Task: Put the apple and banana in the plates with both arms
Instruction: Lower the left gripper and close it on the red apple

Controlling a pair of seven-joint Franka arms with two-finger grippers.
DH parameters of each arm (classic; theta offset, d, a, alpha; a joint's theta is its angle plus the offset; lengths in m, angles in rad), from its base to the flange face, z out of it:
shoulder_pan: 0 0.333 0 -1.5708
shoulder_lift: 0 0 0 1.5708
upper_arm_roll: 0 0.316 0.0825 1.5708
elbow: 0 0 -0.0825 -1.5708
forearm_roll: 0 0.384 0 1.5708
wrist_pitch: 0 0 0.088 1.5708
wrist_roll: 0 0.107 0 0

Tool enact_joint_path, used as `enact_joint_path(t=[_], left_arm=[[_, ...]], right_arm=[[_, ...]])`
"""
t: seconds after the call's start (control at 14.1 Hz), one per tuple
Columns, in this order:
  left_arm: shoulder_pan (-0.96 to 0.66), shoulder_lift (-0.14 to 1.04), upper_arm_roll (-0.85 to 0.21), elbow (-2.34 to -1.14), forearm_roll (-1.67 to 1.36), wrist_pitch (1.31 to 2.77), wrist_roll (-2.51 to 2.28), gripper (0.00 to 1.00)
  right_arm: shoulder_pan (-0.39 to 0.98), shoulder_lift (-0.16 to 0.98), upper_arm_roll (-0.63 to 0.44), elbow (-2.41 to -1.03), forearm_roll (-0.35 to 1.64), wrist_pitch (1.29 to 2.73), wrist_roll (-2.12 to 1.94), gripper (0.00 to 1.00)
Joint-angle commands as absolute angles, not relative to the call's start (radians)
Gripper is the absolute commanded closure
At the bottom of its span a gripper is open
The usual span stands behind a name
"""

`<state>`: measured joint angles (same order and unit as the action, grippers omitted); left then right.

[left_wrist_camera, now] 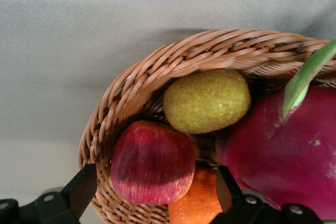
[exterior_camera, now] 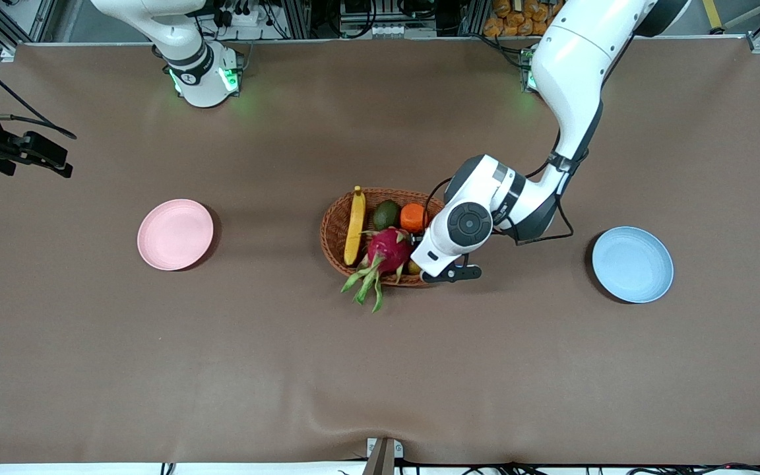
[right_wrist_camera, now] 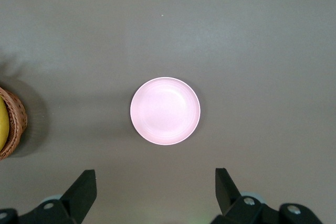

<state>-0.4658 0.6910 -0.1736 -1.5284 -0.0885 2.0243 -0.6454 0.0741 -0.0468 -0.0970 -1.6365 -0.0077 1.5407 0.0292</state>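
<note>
The left gripper (left_wrist_camera: pixel 152 192) hangs low over the basket (exterior_camera: pixel 337 227), at the end toward the left arm. Its fingers (left_wrist_camera: pixel 81 190) are spread wide and hold nothing. The apple (left_wrist_camera: pixel 152 163) sits in the basket just past the fingertips, between them. An orange (left_wrist_camera: pixel 197 205) and a yellow-green fruit (left_wrist_camera: pixel 207 100) touch it. The banana (exterior_camera: pixel 355 224) lies in the basket too.

The right gripper (right_wrist_camera: pixel 152 192) waits high up with its fingers wide apart, over the table near the pink plate (right_wrist_camera: pixel 165 110). The blue plate (exterior_camera: pixel 633 264) lies toward the left arm's end.
</note>
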Motion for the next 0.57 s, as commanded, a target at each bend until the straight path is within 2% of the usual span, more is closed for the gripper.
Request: enact_joint_path(t=[0.0, 0.5], left_arm=[[-0.497, 0.713, -0.163, -1.514, -0.066, 2.034, -0.660, 0.00], [-0.494, 0.718, -0.163, -1.525, -0.046, 2.036, -0.657, 0.00]], right_arm=[[0.071, -0.064, -0.092, -1.640, -0.018, 1.531, 0.020, 0.00], [0.077, -0.061, -0.092, -1.629, -0.017, 1.531, 0.023, 0.00]])
